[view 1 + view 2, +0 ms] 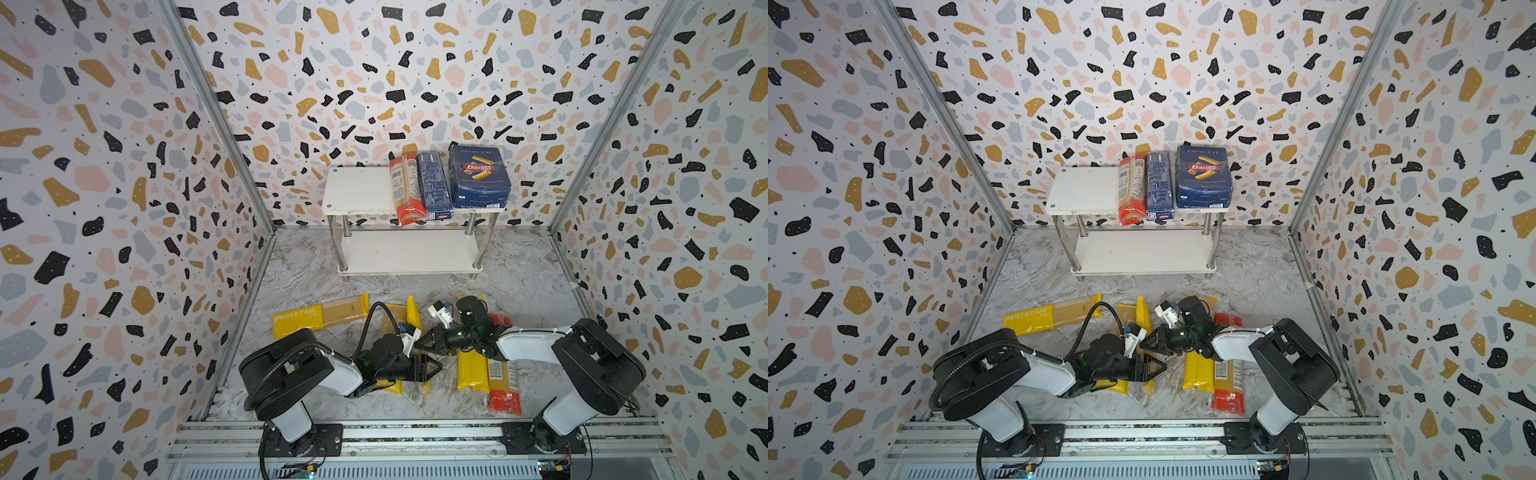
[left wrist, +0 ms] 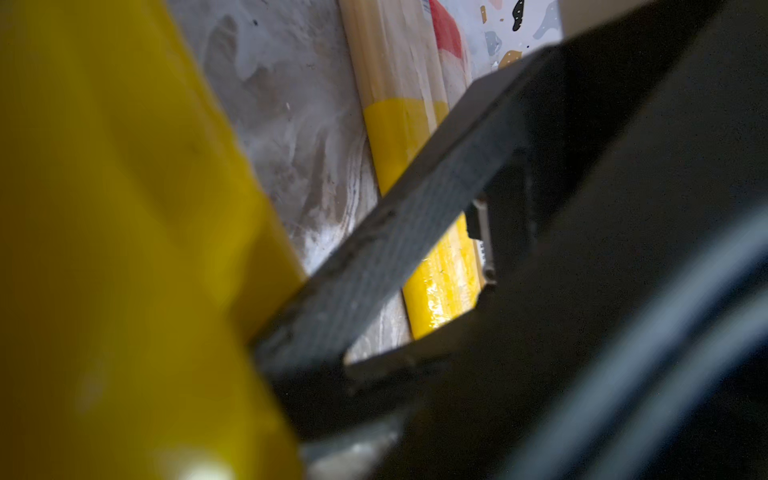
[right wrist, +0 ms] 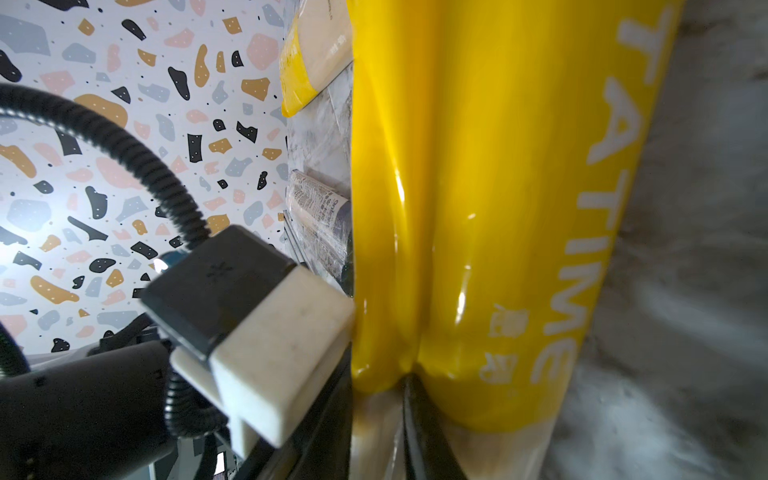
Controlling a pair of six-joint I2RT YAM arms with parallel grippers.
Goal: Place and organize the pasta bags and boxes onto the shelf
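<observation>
Half hidden, right pincer (image 1: 419, 341) clamps a yellow bag (image 3: 478, 208); left pincer (image 1: 436, 368) opening cannot be told.

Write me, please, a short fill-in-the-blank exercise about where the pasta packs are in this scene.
1. The top of the shelf carries ___ pasta packs.
2. The narrow blue box lies ___ the red-ended bag and the wide Barilla box.
3. No pack shows on the ___ board.
4. The bag that the right gripper pinches is ___ in colour.
Missing words: three; between; lower; yellow.
</observation>
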